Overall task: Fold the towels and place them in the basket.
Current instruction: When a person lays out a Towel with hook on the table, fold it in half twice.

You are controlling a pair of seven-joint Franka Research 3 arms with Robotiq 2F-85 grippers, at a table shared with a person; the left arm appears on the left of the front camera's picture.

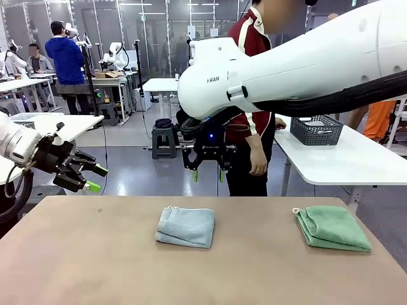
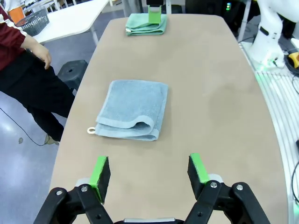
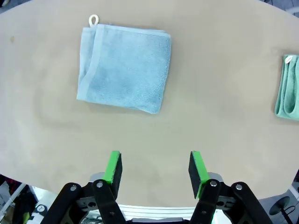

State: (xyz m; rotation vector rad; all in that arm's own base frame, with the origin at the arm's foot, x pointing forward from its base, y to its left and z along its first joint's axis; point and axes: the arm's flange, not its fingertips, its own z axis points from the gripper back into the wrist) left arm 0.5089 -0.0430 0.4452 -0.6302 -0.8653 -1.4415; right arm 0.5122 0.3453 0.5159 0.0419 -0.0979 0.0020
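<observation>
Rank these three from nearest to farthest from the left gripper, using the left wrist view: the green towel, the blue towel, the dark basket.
Measured from the left gripper, jaws open above the table's near end:
1. Blue towel, folded, mid-table, just ahead of the gripper.
2. Green towel, folded, at the table's far end.
3. Basket, beyond the table edge, on the separate white table at upper left.

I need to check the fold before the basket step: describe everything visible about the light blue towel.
The light blue towel is soft terry cloth, folded into a compact, roughly square stack with a hemmed border along one side and layered edges showing at another. A small pale loop sticks out from one corner. It lies flat near the middle of the brown table, apart from the green towel. Nothing touches it except the tabletop.
</observation>
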